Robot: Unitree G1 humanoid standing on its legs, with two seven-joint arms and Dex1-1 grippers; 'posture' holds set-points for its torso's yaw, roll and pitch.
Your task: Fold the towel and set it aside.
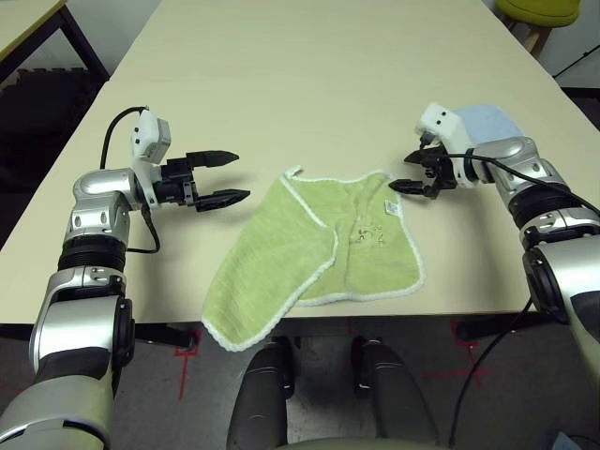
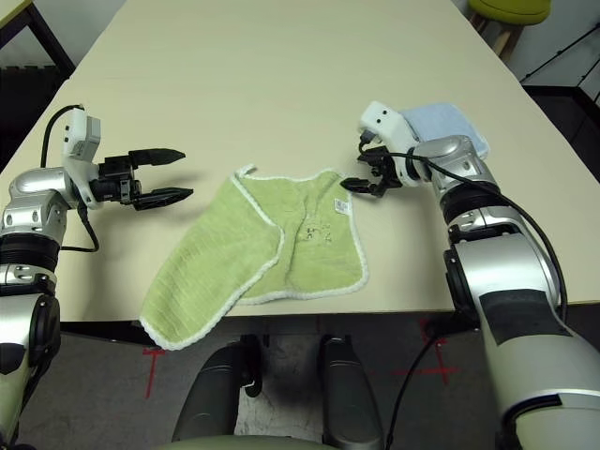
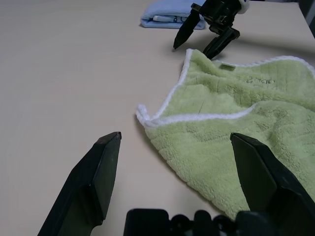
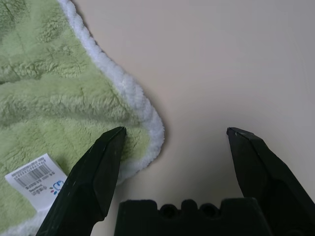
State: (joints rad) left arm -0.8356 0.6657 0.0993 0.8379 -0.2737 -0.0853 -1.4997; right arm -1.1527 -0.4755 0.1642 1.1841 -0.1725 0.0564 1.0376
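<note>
The towel lies rumpled at the near edge of the table, about midway along it. Its left part is folded over at a slant, and the lower left corner hangs a little past the near edge. The white edging runs along its outline, a small loop sticks out at the far left corner, and a white label with a barcode sits at the far right corner.

The left gripper hovers over bare table just beside the towel's far left corner, its two black fingers spread wide and holding nothing. In the left wrist view the loop corner lies between and beyond the fingers, apart from them.

The right gripper is at the towel's far right corner, pointing down at it, its fingers also wide apart and empty. In the right wrist view one finger stands over the towel's edging next to the label, and the other stands over bare table; whether the first touches the towel cannot be told.

A folded blue cloth lies on the table behind the right gripper, toward the right edge.
</note>
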